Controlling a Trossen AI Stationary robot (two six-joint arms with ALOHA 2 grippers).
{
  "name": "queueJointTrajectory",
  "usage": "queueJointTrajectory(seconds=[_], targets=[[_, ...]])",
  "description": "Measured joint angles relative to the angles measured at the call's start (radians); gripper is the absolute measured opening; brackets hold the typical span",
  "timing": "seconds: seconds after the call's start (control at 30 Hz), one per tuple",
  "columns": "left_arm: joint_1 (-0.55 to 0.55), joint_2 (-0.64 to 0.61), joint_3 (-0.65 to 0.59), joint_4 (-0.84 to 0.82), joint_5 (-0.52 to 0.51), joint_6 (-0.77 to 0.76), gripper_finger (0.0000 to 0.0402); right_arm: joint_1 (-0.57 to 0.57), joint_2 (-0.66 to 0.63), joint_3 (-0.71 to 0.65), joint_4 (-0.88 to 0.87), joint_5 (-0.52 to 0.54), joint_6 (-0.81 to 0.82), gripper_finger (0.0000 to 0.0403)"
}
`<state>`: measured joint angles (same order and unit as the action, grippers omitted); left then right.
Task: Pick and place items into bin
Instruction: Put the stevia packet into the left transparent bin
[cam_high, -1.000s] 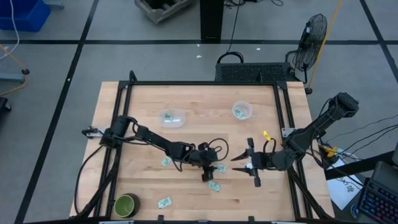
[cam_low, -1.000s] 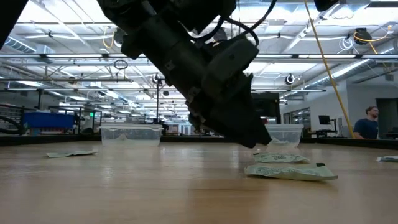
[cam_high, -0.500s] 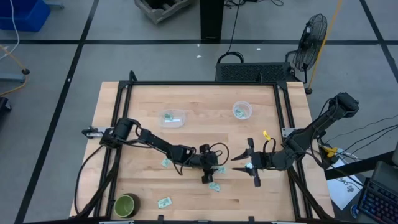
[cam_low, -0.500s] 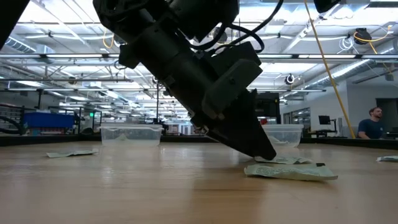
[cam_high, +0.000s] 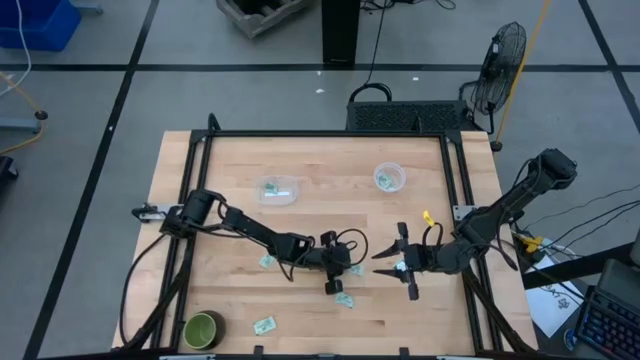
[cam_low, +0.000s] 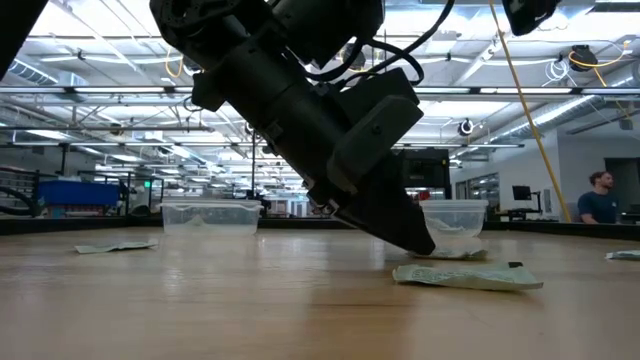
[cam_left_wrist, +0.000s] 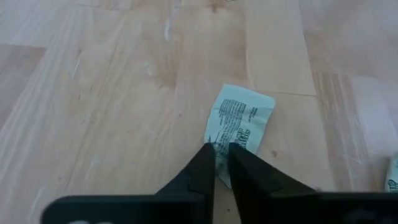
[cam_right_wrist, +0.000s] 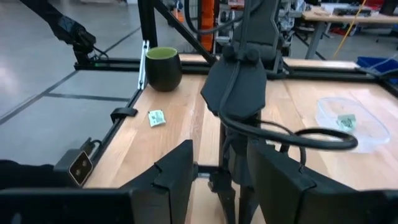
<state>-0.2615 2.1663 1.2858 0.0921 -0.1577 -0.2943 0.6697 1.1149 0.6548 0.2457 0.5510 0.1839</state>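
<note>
My left gripper (cam_high: 345, 272) is down at the table's middle, shut on a pale green-and-white packet (cam_left_wrist: 241, 118), which also shows in the high view (cam_high: 356, 270). A second packet (cam_high: 345, 299) lies flat just nearer. More packets lie flat at the left (cam_high: 267, 260) and near the front edge (cam_high: 264, 324). My right gripper (cam_high: 404, 266) hangs open and empty to the right of them. A clear rectangular bin (cam_high: 277, 189) and a clear round cup (cam_high: 389, 178), each with a packet inside, stand at the back. My left gripper pinches the packet's near edge (cam_left_wrist: 225, 134) between its two fingertips. The fingers slant down at it from the table's left (cam_low: 415, 238). The packet lies flat on the wood beyond the fingertips.
A dark green bowl (cam_high: 203, 329) stands at the front left corner. Black frame rails (cam_high: 460, 180) run along the table's sides. Bare wood lies between the bins and the packets. A person (cam_low: 598, 195) stands far off in the room.
My left gripper has tipped down, its fingertips reaching the table at the packet. My right gripper has kept still.
</note>
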Motion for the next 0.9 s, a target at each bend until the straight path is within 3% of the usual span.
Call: queueJointTrajectory(seconds=[0.2, 0.37, 0.53, 0.73, 0.9], targets=[[0.005, 0.000, 0.000, 0.005, 0.004, 0.006, 0.0015, 0.000, 0.000, -0.005, 0.033, -0.001, -0.015, 0.0144], [0.009, -0.009, -0.001, -0.030, 0.008, 0.024, 0.0026, 0.000, 0.000, -0.006, 0.034, -0.001, -0.016, 0.0144], [0.016, -0.064, -0.002, -0.162, 0.002, 0.020, 0.0033, 0.000, 0.000, -0.006, 0.034, -0.001, -0.015, 0.0144], [0.020, -0.137, -0.005, -0.297, -0.030, 0.014, 0.0010, 0.000, 0.000, -0.007, 0.035, -0.002, -0.014, 0.0144], [0.022, -0.210, -0.005, -0.381, -0.103, 0.001, 0.0013, 0.000, 0.000, -0.007, 0.039, -0.001, -0.014, 0.0144]])
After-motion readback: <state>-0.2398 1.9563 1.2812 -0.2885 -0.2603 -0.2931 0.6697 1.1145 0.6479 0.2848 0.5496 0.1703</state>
